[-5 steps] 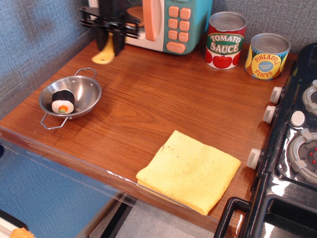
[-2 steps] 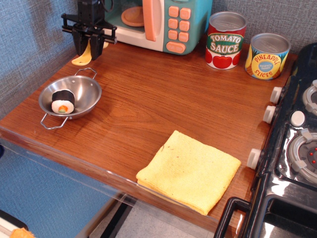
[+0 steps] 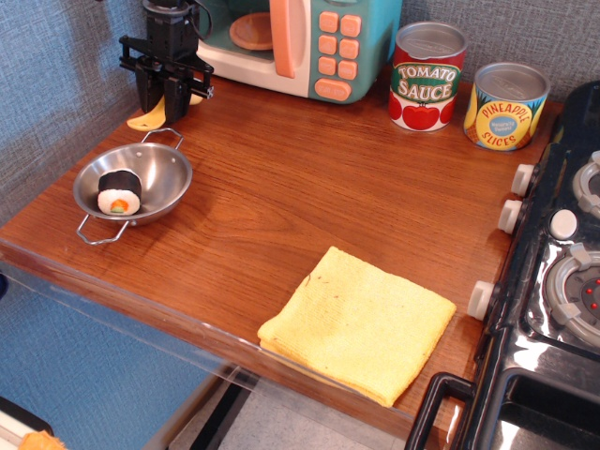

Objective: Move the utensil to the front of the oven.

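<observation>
The utensil is a small yellow brush; only its rounded handle end shows below the fingers, and its bristles are hidden. My black gripper is shut on it at the back left corner of the counter, just left of the oven's open door. The oven is a teal toy microwave with a pink handle and pink buttons, standing at the back. The brush hangs tilted, its handle end low over the wood beside the left wall. I cannot tell whether it touches the counter.
A steel bowl holding a sushi roll sits just in front of the gripper. A tomato sauce can and a pineapple can stand at the back right. A yellow cloth lies near the front edge. A black stove fills the right side.
My gripper has carried the brush left, from in front of the oven door to the back left corner, and has come down slightly.
</observation>
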